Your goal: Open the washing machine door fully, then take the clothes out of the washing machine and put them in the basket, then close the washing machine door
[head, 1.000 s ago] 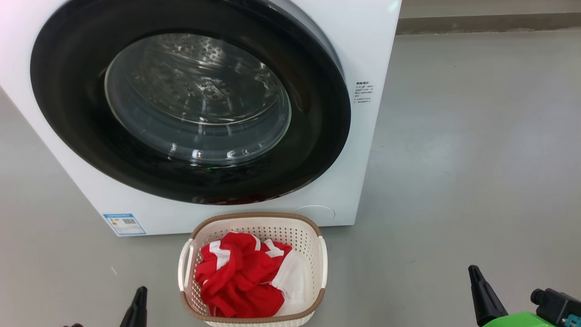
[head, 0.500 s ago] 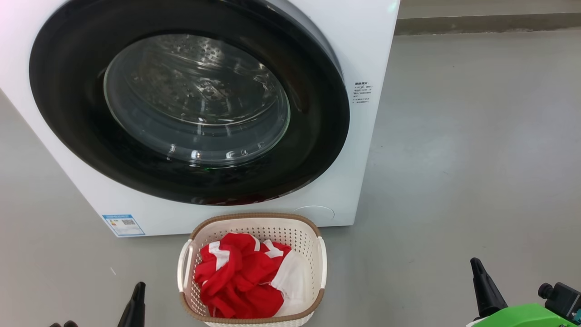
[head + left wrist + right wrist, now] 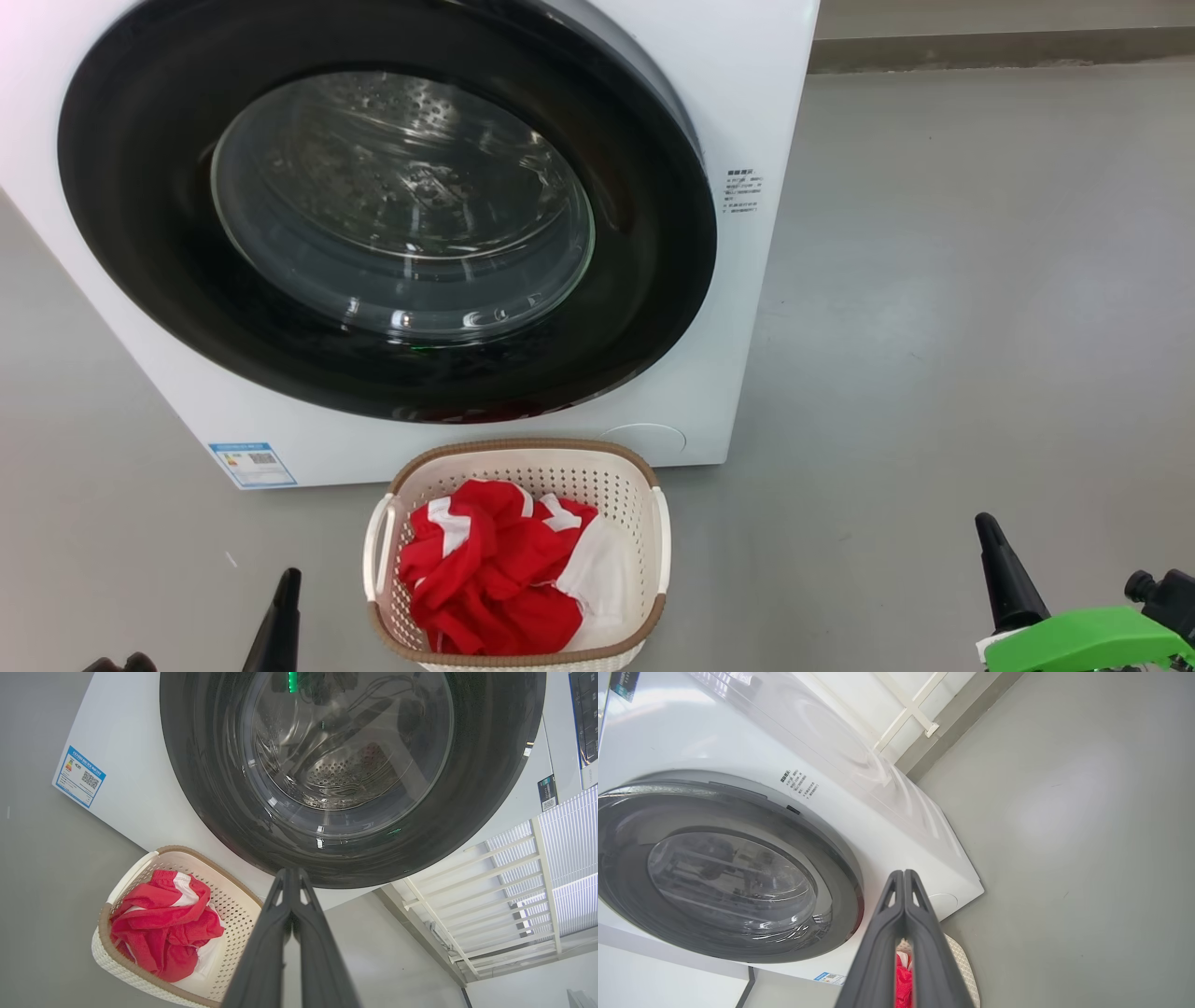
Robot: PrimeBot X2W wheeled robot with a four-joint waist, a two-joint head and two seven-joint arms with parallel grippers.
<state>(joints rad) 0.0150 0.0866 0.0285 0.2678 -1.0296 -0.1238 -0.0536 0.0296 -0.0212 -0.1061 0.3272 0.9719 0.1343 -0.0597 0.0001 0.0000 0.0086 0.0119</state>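
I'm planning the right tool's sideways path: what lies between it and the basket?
Bare grey floor; in the head view nothing stands between the right tool and the basket.

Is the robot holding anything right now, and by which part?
Nothing. The left tool and right tool are both shut and empty; the clothes lie in the basket.

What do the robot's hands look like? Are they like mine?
Not like yours. The left end effector and the right end effector each have two long, dark grey fingers. The fingers are smooth, narrow to pointed tips and have slim cut-out slots near the ends. Behind the right one sit a bright green part and a small black knob.
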